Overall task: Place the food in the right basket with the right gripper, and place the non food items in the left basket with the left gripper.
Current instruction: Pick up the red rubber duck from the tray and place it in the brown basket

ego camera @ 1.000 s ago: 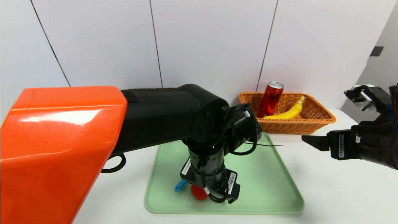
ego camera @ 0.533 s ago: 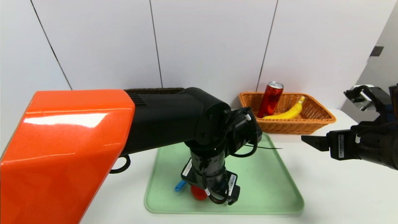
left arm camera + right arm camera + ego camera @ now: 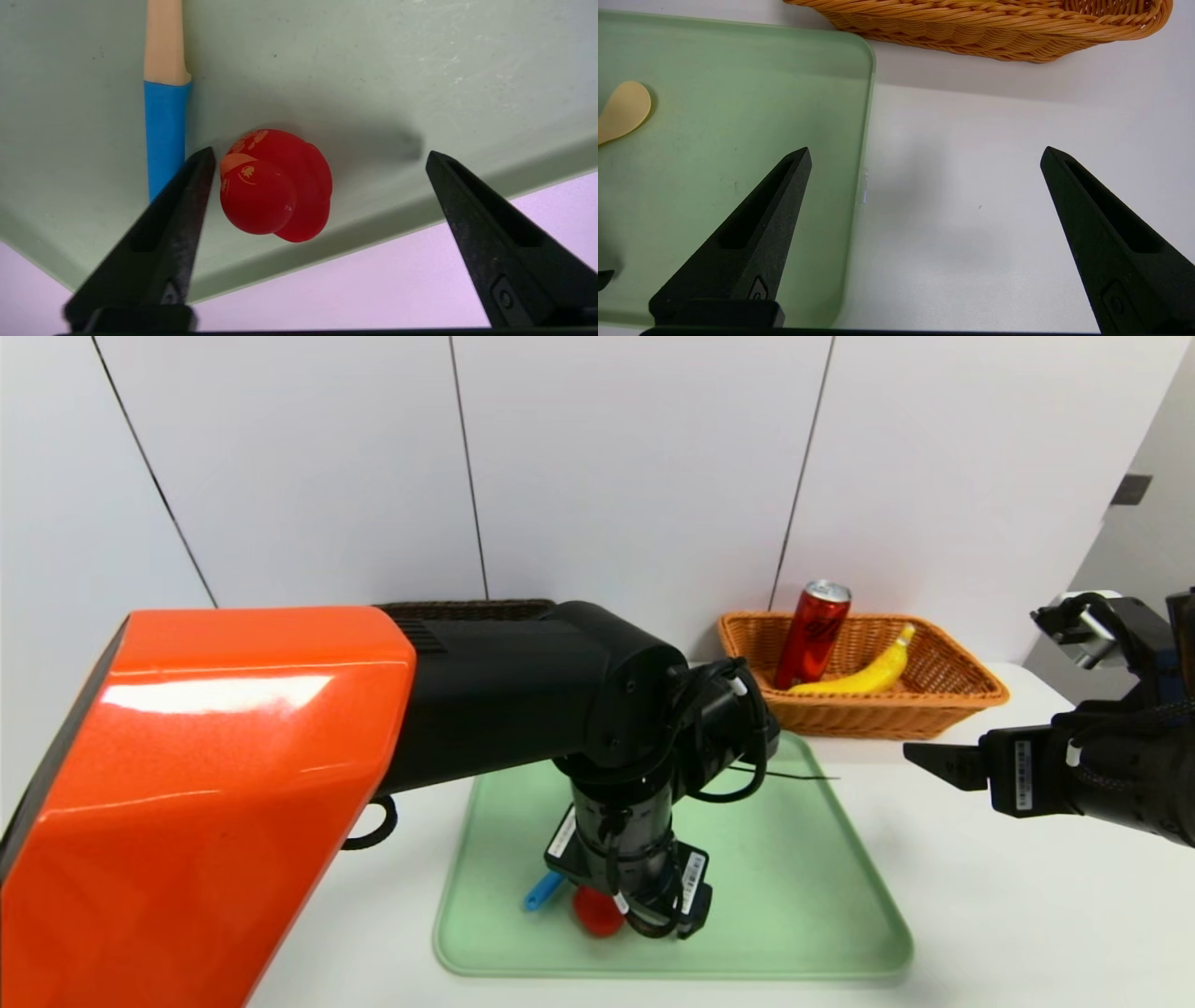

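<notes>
While spread wide, left hand (image 3: 320, 156) straddles red duck (image 3: 275, 185).

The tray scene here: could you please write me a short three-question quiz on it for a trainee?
1. True or false: the red duck lies between the left gripper's open fingers.
2. Which basket holds the banana and the can? A) dark basket B) orange-tan basket
3. What lies beside the duck on the green tray?

Key: 1 true; 2 B; 3 the spoon.
</notes>
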You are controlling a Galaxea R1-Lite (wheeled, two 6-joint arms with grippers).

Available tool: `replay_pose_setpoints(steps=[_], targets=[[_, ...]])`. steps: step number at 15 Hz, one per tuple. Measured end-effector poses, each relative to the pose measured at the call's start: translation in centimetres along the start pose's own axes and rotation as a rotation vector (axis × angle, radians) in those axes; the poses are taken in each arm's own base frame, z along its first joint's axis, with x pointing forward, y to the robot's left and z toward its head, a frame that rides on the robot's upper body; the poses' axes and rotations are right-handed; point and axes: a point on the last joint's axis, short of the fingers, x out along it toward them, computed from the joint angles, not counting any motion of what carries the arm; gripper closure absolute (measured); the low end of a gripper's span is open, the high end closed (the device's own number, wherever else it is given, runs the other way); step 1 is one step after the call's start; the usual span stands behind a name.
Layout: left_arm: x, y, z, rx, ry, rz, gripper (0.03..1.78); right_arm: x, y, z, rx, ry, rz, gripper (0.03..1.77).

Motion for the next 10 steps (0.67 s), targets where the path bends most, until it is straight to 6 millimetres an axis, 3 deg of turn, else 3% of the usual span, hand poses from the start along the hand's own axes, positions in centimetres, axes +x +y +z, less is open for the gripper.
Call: replay_pose_setpoints(steps=[6,7,10], targets=[[0.12,-0.06,0.09,-0.001,-0.005,-0.003,1.12,0.02,-0.02,-0.04,0.001,0.002,0.000,0.10],[0.12,-0.05,0.06,-0.001,-0.003,-0.002,1.72,0.02,-0.02,-0.04,0.001,0.002,0.001,0.11],[0.04,-0.07,-0.01,-0.001,-0.001,-0.001,1.77,0.02,-0.03,-0.04,0.002,0.002,0.000,0.10]])
